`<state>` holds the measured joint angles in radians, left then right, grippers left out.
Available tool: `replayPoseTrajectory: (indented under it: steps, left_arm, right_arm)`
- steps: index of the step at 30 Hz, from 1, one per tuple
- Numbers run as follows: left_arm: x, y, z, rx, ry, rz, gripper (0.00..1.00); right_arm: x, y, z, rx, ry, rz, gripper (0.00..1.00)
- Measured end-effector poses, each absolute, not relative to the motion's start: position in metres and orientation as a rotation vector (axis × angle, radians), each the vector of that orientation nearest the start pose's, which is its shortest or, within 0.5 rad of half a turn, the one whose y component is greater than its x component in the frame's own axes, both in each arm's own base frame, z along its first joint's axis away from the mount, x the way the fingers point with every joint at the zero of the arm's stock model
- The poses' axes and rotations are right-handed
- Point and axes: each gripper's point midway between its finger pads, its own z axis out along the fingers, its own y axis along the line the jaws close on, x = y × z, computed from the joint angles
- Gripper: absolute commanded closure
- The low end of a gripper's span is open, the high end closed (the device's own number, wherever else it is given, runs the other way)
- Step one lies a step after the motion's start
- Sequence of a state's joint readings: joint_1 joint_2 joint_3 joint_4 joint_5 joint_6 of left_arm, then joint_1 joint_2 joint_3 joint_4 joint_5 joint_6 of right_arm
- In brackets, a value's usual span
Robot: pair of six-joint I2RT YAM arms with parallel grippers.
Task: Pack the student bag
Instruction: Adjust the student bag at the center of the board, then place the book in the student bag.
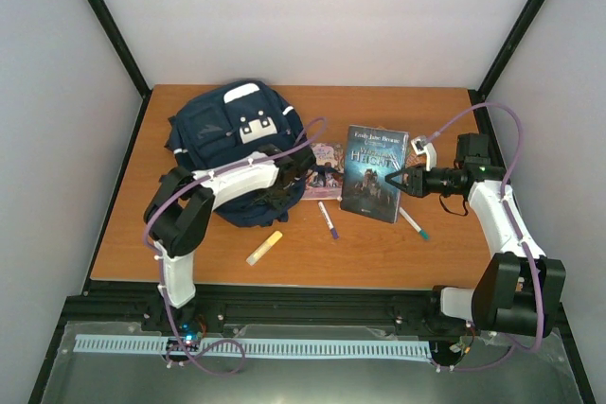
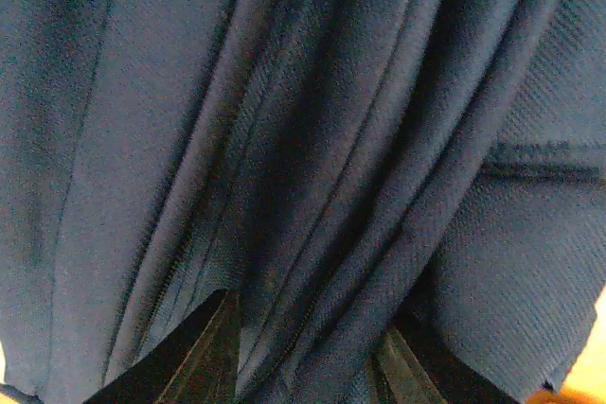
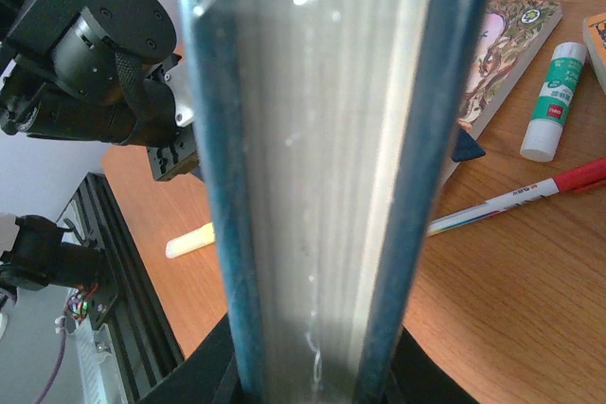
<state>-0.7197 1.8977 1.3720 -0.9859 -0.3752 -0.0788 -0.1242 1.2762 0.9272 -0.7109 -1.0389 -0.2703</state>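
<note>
The student bag (image 1: 227,134), navy with white patches, lies at the back left of the table. My left gripper (image 1: 295,169) is at its right side. In the left wrist view the gripper (image 2: 308,357) is closing on a bunched fold of the bag's navy fabric (image 2: 284,139), with a zip line running through it. A dark blue book (image 1: 375,172) is held tilted just right of the bag. My right gripper (image 1: 396,180) is shut on its right edge. In the right wrist view the book's page edge (image 3: 322,139) fills the space between the gripper's (image 3: 317,371) fingers.
A pink-covered book (image 1: 325,167) lies between the bag and the held book. A purple-capped pen (image 1: 328,219), a teal-capped pen (image 1: 414,223) and a yellow highlighter (image 1: 264,247) lie nearer the front. The right wrist view shows a glue stick (image 3: 552,101) and a red pen (image 3: 530,198).
</note>
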Motion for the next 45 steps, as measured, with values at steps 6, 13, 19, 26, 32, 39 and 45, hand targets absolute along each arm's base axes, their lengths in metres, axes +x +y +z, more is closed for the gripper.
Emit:
replayPoseTrajectory:
  steps: [6, 13, 19, 26, 32, 39, 45]
  left_arm:
    - [0.321, -0.191, 0.059, 0.850, 2.761, 0.469, 0.98]
    - [0.331, -0.193, 0.068, 0.807, 2.747, 0.439, 0.99]
    - [0.340, -0.194, 0.112, 0.730, 2.647, 0.399, 0.99]
    - [0.346, -0.193, 0.186, 0.603, 2.479, 0.267, 0.99]
    - [0.342, -0.189, 0.219, 0.554, 2.403, 0.209, 0.99]
    - [0.329, -0.180, 0.241, 0.528, 2.323, 0.150, 0.99]
    - [0.324, -0.179, 0.242, 0.540, 2.294, 0.121, 0.99]
  right_arm:
    - [0.289, 0.113, 0.198, -0.492, 2.190, 1.130, 0.97]
    - [0.284, 0.111, 0.186, -0.441, 2.219, 1.111, 0.97]
    - [0.286, 0.120, 0.183, -0.373, 2.300, 1.171, 0.97]
    - [0.284, 0.169, 0.182, -0.439, 2.422, 1.426, 0.97]
    - [0.262, 0.209, 0.172, -0.453, 2.530, 1.598, 0.97]
    - [0.246, 0.263, 0.158, -0.623, 2.621, 1.739, 0.97]
    - [0.229, 0.295, 0.151, -0.708, 2.667, 1.815, 0.97]
